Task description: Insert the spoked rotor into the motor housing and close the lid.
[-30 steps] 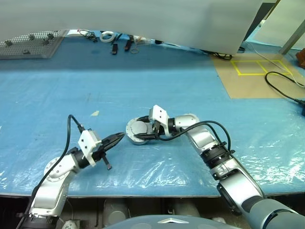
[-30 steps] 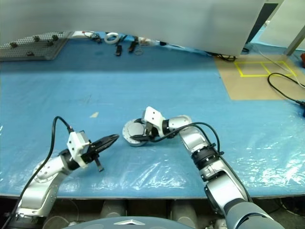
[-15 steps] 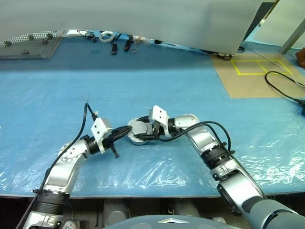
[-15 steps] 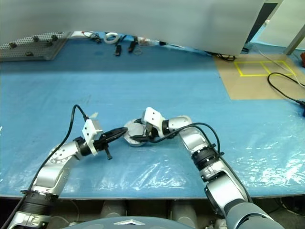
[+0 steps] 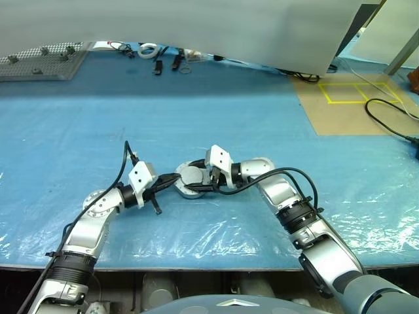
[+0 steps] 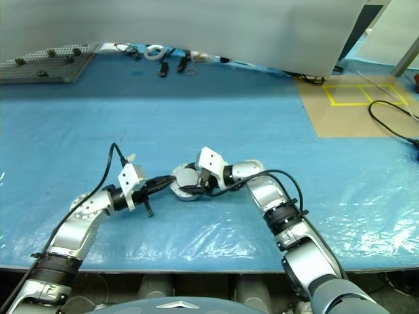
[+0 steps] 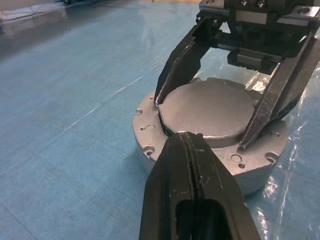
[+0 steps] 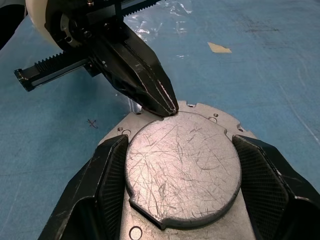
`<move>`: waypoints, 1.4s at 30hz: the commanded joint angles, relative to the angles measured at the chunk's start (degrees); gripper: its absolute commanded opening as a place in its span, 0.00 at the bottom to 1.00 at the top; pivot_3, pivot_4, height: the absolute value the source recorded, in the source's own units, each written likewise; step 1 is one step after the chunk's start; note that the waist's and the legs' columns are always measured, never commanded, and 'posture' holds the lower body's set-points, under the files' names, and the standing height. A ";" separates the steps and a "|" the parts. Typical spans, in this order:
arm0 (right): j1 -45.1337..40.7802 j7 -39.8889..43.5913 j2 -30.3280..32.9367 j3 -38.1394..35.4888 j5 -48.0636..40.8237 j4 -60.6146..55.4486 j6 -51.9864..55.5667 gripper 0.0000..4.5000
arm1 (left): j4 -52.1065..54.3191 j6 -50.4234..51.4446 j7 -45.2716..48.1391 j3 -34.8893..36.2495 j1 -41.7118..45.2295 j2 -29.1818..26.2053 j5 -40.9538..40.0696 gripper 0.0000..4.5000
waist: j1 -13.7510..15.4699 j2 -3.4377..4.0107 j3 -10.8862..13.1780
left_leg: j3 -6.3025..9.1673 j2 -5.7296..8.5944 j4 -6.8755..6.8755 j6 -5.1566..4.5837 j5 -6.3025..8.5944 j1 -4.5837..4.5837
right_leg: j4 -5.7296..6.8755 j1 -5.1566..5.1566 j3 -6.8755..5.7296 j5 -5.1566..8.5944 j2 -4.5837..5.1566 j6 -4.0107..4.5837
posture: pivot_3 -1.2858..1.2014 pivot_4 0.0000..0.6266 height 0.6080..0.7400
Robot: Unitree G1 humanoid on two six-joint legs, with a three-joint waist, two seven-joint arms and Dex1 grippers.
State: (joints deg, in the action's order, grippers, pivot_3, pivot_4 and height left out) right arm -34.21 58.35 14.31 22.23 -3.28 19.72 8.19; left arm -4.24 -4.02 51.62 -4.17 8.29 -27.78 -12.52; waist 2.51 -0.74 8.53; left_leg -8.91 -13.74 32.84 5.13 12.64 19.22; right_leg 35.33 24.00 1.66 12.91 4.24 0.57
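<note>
The round silver-grey metal lid (image 8: 182,167), smooth scratched face up, sits on the flanged silver-grey motor housing (image 7: 150,135), which rests on the blue plastic-covered table (image 5: 78,124) near its front edge; we cannot see the spoked rotor, and judge it already inside under the lid; the right gripper (image 8: 184,172) clasps the lid by its rim, one black finger on either side, while the left gripper (image 7: 186,141), its two fingers pressed together into a single point, rests its tip at the lid's left edge. To do this step well, we judge that we should hold the lid level and centred with the right gripper and press gently down with the left tip, so the disc seats evenly in the housing rather than tilting or jamming; too hard a push at the edge could tip it. Farther off lie a scrap of pale tape (image 8: 219,47), a grey perforated board (image 5: 39,60) at the far left, and small tools and a white ring (image 5: 146,49) along the back edge, all well apart; nothing stands in the way.
</note>
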 commanded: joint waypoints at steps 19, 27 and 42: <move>2.16 1.90 0.91 -1.12 -2.14 -1.16 8.13 0.99 | -1.69 -0.14 1.00 -2.88 0.78 0.94 2.41 0.00 | 0.38 0.24 -0.35 | 0.01 0.02 -0.30 0.01 -0.01 0.08 | -0.48 -0.04 0.01 0.00 0.06 -0.01 | 0.52 0.24 1.00; 1.20 3.43 2.86 -3.48 -3.81 -6.15 6.56 0.99 | -2.31 -0.25 1.19 -3.04 1.35 1.13 2.56 0.00 | 0.51 0.25 -0.34 | 0.01 0.05 -0.53 0.06 -0.03 0.30 | -0.65 0.12 -0.10 0.02 0.03 -0.08 | 0.52 0.24 1.00; 0.78 3.83 7.14 -9.47 -10.30 -13.94 14.06 0.99 | -3.23 -0.79 1.25 -3.52 1.87 1.34 2.64 0.00 | 0.37 0.25 -0.33 | 0.02 0.04 -0.52 0.07 -0.04 0.49 | -0.65 0.29 -0.11 0.00 0.00 -0.10 | 0.52 0.24 1.00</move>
State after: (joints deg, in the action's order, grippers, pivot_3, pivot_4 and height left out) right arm -32.96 62.67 20.91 14.77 -11.60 8.12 20.67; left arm -6.49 -5.25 52.44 -5.82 10.80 -26.62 -11.24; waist 2.88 -0.49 8.20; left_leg -8.89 -13.70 32.31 5.20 12.59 19.71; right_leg 34.69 24.29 1.55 12.91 4.24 0.46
